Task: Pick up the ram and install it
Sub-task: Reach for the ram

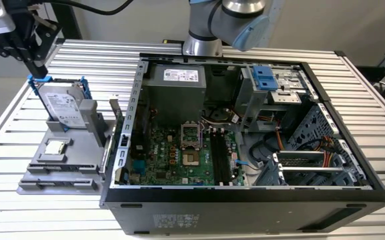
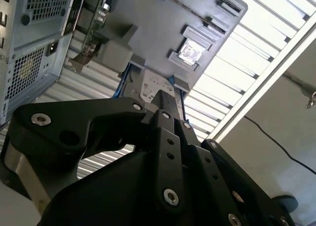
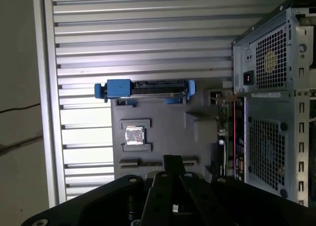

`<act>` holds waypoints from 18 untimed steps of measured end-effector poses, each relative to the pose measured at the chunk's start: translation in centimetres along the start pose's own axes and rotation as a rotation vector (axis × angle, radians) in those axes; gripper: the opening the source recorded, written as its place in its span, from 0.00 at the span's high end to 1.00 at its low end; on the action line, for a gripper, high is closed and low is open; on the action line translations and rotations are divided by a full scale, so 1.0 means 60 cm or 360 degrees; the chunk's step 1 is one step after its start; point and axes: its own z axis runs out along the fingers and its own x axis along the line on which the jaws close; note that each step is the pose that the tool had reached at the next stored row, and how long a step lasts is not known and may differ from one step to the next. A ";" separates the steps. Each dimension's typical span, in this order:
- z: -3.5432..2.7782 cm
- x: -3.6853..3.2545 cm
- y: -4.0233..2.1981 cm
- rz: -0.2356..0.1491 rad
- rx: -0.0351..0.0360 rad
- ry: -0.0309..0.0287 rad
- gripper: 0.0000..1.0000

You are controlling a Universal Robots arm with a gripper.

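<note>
Ram (image 3: 223, 137) on edge beside case (image 3: 266, 152), apart from fingers (image 3: 171, 161); fingers together, empty

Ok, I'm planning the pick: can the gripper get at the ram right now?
Probably yes: the ram sits in the gray tray's slot with nothing over it, and the gripper hangs above the tray, outside the case.

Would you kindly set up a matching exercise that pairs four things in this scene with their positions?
1 hard drive
2 processor chip
3 gripper
4 computer case

A lies flat in a recess of the gray holder
B lies on its side, open
C stands upright in the gray holder
D hangs above the blue bracket

Pairs: 1-C, 2-A, 3-D, 4-B.
</note>
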 end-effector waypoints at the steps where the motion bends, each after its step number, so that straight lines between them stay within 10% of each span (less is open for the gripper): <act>1: 0.000 0.000 -0.001 0.0000 0.0000 0.00001 1.00; 18: -0.001 0.004 -0.017 0.0000 0.0000 0.00001 1.00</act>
